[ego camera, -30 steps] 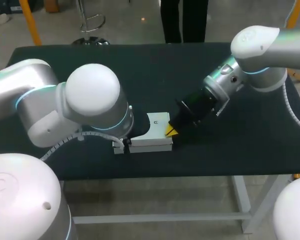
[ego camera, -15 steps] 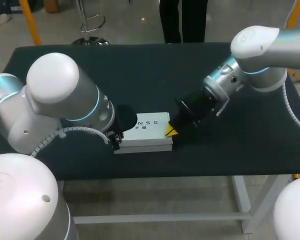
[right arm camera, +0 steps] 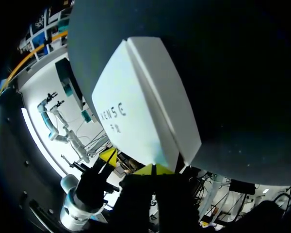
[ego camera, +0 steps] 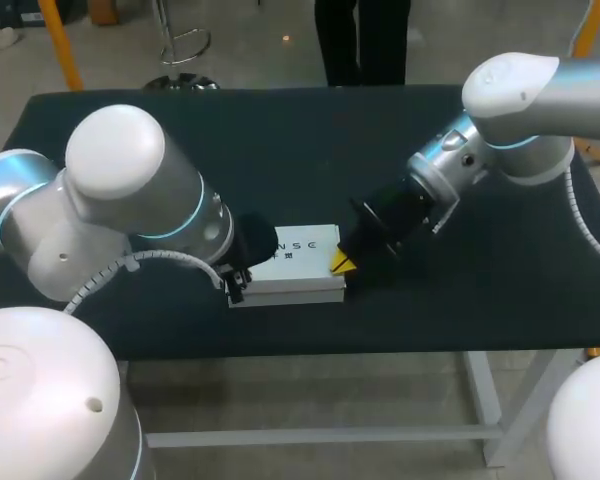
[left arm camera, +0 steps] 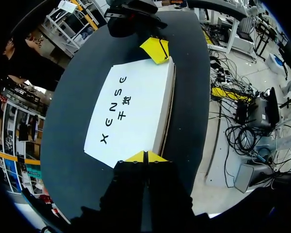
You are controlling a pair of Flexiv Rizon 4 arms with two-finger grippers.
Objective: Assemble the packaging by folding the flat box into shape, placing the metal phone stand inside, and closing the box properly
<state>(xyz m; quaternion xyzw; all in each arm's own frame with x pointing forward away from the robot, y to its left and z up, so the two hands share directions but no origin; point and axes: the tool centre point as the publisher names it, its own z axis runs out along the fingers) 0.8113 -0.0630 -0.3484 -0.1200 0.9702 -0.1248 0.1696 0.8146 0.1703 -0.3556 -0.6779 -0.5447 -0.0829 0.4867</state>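
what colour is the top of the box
White, with dark lettering. The box shows best in the left wrist view.

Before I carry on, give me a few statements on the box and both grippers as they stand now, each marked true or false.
1. The white box lies flat on the table, printed face up, with its flaps looking closed. True.
2. The left gripper has its fingers spread wide around the box. False: its yellow tips are together, at one end of the box.
3. The right gripper sits at the opposite end of the box from the left one. True.
4. A metal phone stand stands on the table beside the box. False: no stand shows in any view.
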